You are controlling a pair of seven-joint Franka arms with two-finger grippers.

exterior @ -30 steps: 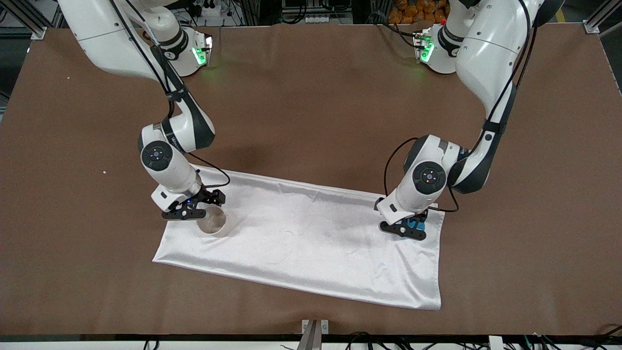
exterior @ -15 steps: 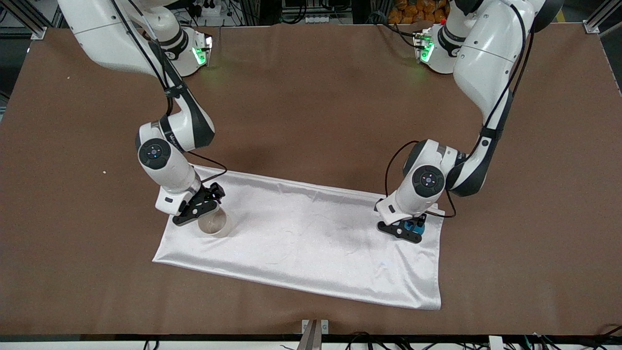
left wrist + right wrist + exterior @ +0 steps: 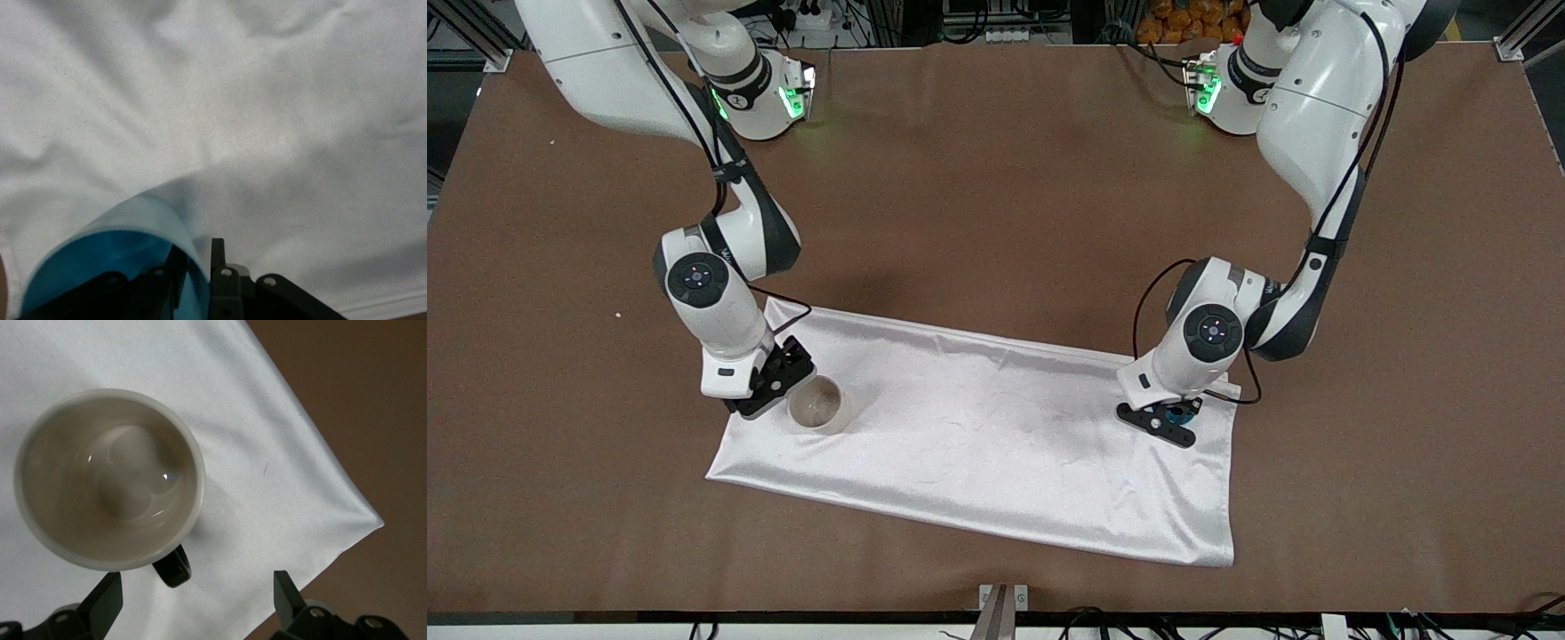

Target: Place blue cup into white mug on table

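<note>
The left gripper was down on the white cloth at the left arm's end, its fingers closing on the rim of the blue cup. The white mug stood upright on the cloth at the right arm's end. The right gripper hung wide open just beside the mug, holding nothing. The cloth lay on the brown table.

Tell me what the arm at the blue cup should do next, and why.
Probably lift. The left gripper has its fingers closing on the blue cup's rim, the cup still down on the white cloth. The white mug stands empty at the cloth's other end, by the open right gripper.
</note>
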